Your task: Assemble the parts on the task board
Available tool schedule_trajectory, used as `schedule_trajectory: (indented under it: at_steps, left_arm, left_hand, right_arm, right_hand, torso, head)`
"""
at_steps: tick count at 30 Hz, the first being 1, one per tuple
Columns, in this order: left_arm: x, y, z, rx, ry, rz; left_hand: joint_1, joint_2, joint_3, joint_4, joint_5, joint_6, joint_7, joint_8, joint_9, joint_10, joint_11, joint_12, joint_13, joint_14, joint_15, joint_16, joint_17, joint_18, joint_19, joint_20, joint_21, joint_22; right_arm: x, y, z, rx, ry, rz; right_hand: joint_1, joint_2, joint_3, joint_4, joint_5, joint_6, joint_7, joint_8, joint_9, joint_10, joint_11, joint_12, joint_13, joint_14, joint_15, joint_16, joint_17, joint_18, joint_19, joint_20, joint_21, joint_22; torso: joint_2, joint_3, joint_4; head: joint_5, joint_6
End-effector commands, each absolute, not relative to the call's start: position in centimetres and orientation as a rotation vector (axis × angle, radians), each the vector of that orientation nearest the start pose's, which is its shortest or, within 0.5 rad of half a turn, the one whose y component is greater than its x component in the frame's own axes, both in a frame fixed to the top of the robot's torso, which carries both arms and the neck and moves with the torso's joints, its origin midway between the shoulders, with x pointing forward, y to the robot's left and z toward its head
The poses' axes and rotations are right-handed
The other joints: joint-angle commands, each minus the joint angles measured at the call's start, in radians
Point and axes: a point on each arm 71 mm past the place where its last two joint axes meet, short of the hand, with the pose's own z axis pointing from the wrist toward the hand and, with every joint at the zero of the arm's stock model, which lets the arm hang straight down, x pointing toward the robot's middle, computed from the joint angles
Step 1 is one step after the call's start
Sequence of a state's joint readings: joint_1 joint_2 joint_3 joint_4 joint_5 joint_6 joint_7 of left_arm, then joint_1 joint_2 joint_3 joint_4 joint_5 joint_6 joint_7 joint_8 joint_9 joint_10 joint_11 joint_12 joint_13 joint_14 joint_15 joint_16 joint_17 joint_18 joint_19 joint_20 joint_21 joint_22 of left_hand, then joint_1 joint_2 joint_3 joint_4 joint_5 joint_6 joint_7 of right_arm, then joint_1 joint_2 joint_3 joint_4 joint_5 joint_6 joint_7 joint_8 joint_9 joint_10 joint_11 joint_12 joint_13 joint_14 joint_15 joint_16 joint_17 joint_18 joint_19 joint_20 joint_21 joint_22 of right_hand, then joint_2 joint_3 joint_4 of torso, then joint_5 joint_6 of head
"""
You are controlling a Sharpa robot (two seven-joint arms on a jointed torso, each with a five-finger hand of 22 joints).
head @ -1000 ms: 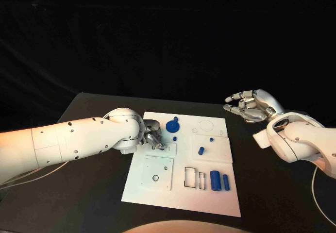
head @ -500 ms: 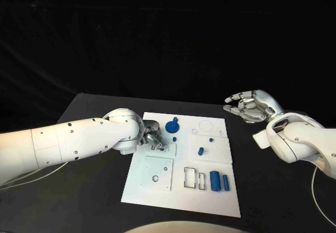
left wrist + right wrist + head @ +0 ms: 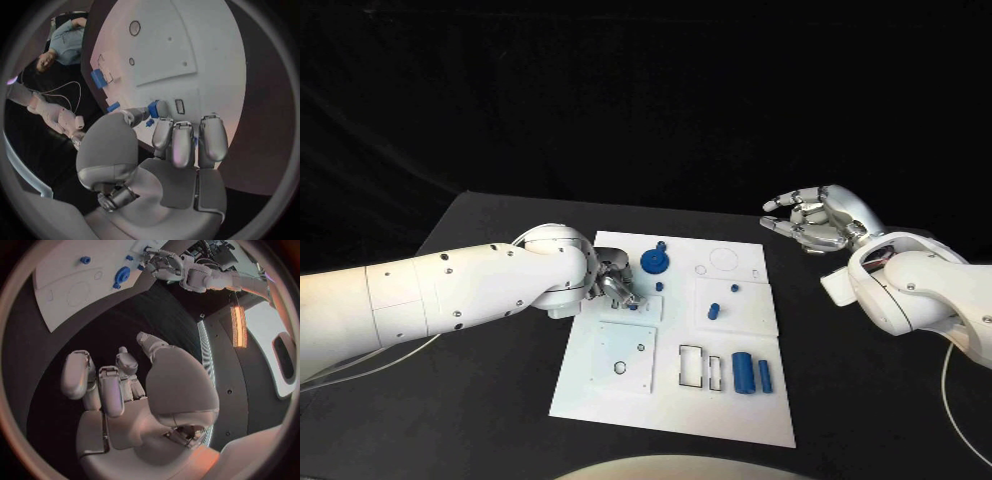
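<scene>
Left arm (image 3: pixel 444 290) comes in over the black table (image 3: pixel 488 400), with the left hand (image 3: pixel 615 283) down at the board's (image 3: pixel 675 400) left edge, upper half. Its fingers (image 3: pixel 178 142) are curled in close together over the board; in the left wrist view a small blue part (image 3: pixel 153 108) sits right at the thumb tip, apparently pinched between thumb and a finger, though the contact itself is hard to make out. Board lies mid-table, long side running away from the robot. On it, just right of the left hand, a blue disc part (image 3: pixel 655 262) with a small knob stands near the far edge, and a tiny blue piece (image 3: pixel 658 287) lies just below it. Further right, a short blue peg (image 3: pixel 714 310) and a small blue dot (image 3: pixel 731 291) sit in the middle square of the board. Toward the near edge, two black-outlined rectangular slots (image 3: pixel 691 366) lie beside two blue cylinders, a thick one (image 3: pixel 743 372) and a thin one (image 3: pixel 764 375), side by side and nearly touching. A square plate area with a hole (image 3: pixel 626 352) sits left of the slots. Right hand (image 3: pixel 812 220) hovers off the board's far right corner, well apart from all parts, above the table, fingers loosely curled with gaps between them, holding nothing. Right arm (image 3: pixel 913 290) trails to the right edge.
</scene>
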State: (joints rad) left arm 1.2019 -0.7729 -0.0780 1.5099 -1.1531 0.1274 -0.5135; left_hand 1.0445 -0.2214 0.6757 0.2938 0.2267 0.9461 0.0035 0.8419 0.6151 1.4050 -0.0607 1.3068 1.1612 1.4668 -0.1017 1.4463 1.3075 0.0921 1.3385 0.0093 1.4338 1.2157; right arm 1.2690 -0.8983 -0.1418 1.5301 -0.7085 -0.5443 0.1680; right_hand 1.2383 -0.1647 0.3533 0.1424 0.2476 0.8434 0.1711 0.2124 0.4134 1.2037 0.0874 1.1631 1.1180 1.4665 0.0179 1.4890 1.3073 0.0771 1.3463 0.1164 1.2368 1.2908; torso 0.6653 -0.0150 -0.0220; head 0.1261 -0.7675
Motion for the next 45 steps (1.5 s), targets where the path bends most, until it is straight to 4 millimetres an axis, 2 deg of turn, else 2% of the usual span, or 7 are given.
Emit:
schedule_trajectory:
  at_steps: [1,16,35,45]
  left_arm:
    - [47.03,18.4,-23.79,-0.046,2.337,-0.403]
    - [47.07,18.44,-23.83,-0.045,2.339,-0.4]
    - [47.1,18.5,-23.76,-0.044,2.328,-0.396]
    - [47.02,18.58,-23.48,-0.038,2.321,-0.396]
  left_hand:
    - [-0.009,-0.005,-0.011,-0.001,0.005,0.003,0.002,-0.003,-0.003,0.008,0.002,0.005,0.002,0.051,-0.005,0.003,0.046,-0.018,0.006,0.0,0.003,0.0]
    - [-0.026,-0.017,-0.042,0.0,0.006,0.007,0.0,-0.002,-0.015,0.011,0.001,0.008,0.007,0.051,-0.006,0.003,0.046,-0.017,0.004,-0.001,0.002,-0.002]
    - [-0.067,-0.02,-0.111,0.001,0.007,0.013,-0.001,0.002,-0.037,0.014,-0.001,0.012,0.013,0.052,-0.007,0.003,0.047,-0.016,0.002,-0.002,-0.001,-0.006]
    - [-0.065,-0.02,-0.117,-0.001,0.008,0.012,-0.001,0.002,-0.039,0.011,-0.001,0.007,0.007,0.051,-0.007,0.003,0.046,-0.016,0.001,-0.002,-0.002,-0.009]
  right_arm:
    - [48.68,-23.68,-17.58,0.485,1.527,0.999]
    - [48.67,-23.76,-17.58,0.488,1.525,0.999]
    - [48.69,-23.86,-17.58,0.489,1.523,0.996]
    - [48.69,-23.9,-17.6,0.486,1.521,0.995]
  right_hand:
    - [-0.011,0.001,0.002,0.005,0.002,-0.006,0.0,0.006,0.0,-0.006,-0.001,0.001,-0.002,0.048,-0.006,-0.003,0.048,0.013,-0.006,0.001,-0.007,-0.001]
    - [-0.014,-0.001,0.0,0.007,0.001,-0.007,0.0,0.007,0.0,-0.006,-0.001,0.001,-0.002,0.048,-0.006,-0.004,0.047,0.013,-0.006,0.001,-0.008,-0.001]
    - [-0.022,-0.005,-0.006,0.016,-0.005,-0.011,0.0,0.011,0.0,-0.012,-0.001,-0.004,-0.01,0.047,-0.006,-0.005,0.043,0.014,-0.009,0.001,-0.013,-0.005]
    - [-0.024,-0.006,-0.008,0.019,-0.005,-0.012,0.0,0.012,-0.001,-0.017,-0.001,-0.008,-0.016,0.045,-0.006,-0.008,0.037,0.015,-0.011,0.001,-0.017,-0.008]
  torso:
    - [0.0,0.0002,0.0]
    - [0.0,0.0,0.0001]
    - [-0.001,-0.0004,0.0006]
    - [-0.001,-0.0001,0.0002]
  head:
    - [0.0,0.0]
    - [0.001,-0.001]
    - [0.004,-0.001]
    - [0.006,0.001]
